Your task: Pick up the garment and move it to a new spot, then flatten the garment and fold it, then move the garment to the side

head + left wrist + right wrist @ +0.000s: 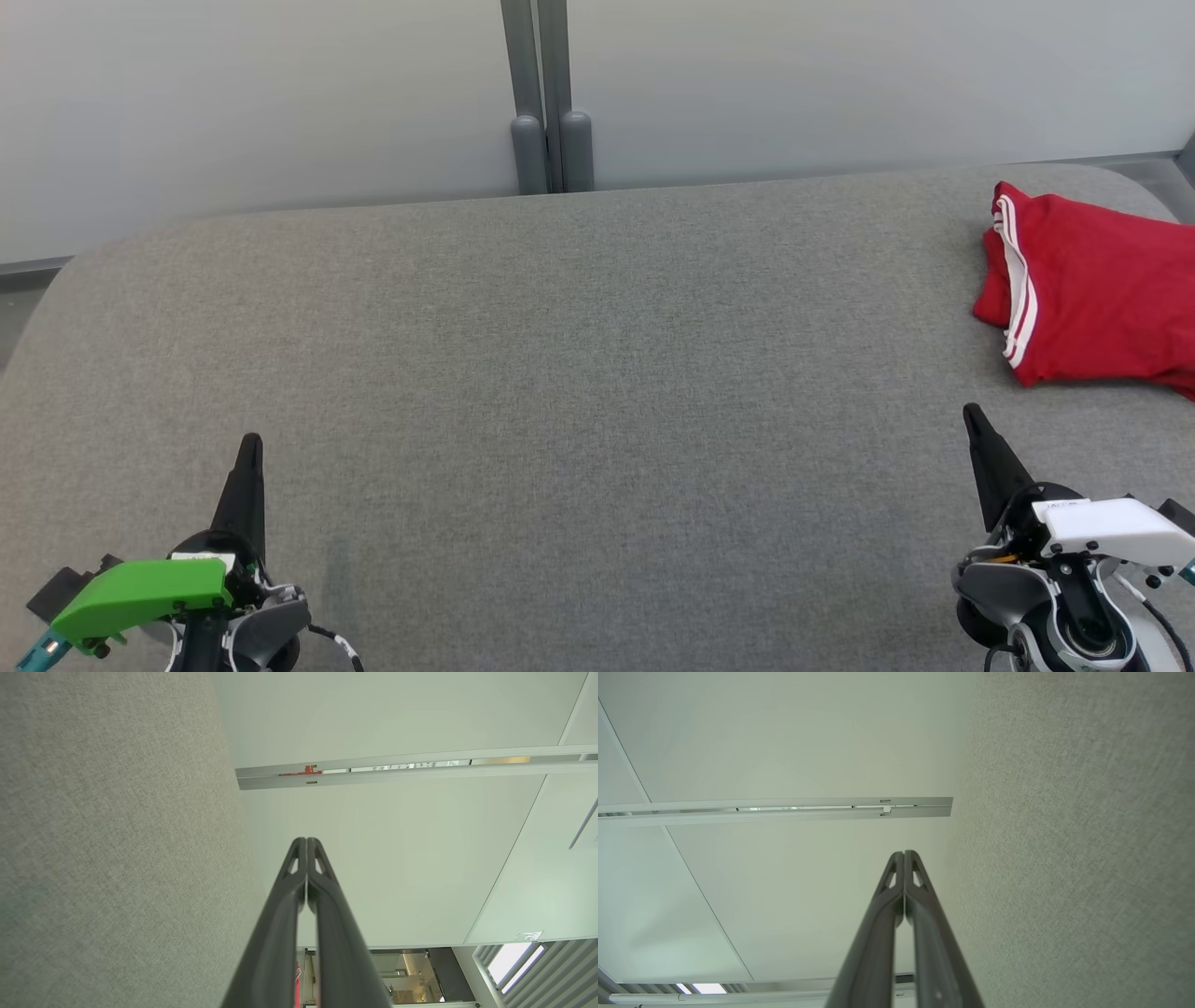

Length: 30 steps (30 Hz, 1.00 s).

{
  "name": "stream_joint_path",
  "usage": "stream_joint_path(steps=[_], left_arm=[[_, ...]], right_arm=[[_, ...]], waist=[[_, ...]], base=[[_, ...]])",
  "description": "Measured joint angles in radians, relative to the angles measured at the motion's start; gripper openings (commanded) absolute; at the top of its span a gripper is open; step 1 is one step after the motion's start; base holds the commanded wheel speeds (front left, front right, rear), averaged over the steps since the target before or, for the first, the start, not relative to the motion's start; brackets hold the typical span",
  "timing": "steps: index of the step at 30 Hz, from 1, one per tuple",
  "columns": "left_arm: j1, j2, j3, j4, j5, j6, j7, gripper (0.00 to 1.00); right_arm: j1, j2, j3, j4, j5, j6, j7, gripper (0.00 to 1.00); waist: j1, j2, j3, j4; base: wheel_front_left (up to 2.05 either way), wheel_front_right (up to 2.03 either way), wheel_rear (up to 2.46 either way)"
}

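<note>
The garment [1092,289] is red with white stripes along one edge. It lies folded at the far right of the grey fabric surface [579,373], partly cut off by the head view's right border. My left gripper [250,443] stands shut and empty at the lower left, far from the garment. My right gripper [972,413] stands shut and empty at the lower right, a short way in front of the garment and apart from it. Each wrist view shows its own tips pressed together, the left gripper [306,840] and the right gripper [904,853], with the grey surface alongside.
A pale wall with a grey vertical post [549,103] stands behind the surface's rounded back edge. The surface's rounded left corner [56,280] drops off to the floor.
</note>
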Motion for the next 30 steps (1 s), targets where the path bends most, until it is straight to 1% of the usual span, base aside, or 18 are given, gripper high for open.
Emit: stream_joint_path(steps=[5, 30], left_arm=[[-0.008, 0.0, 0.003, -0.003, -0.029, 0.0, 0.008, 0.0], [-0.009, 0.0, 0.003, -0.003, -0.029, -0.001, 0.008, 0.0]], right_arm=[[-0.009, 0.0, 0.002, 0.0, 0.03, 0.0, 0.007, 0.0], [-0.009, -0.001, 0.002, 0.0, 0.03, 0.0, 0.007, 0.0]], waist=[[0.0, 0.0, 0.002, -0.003], [0.0, 0.0, 0.001, -0.003]], base=[[0.0, 0.0, 0.0], [0.0, 0.0, 0.0]])
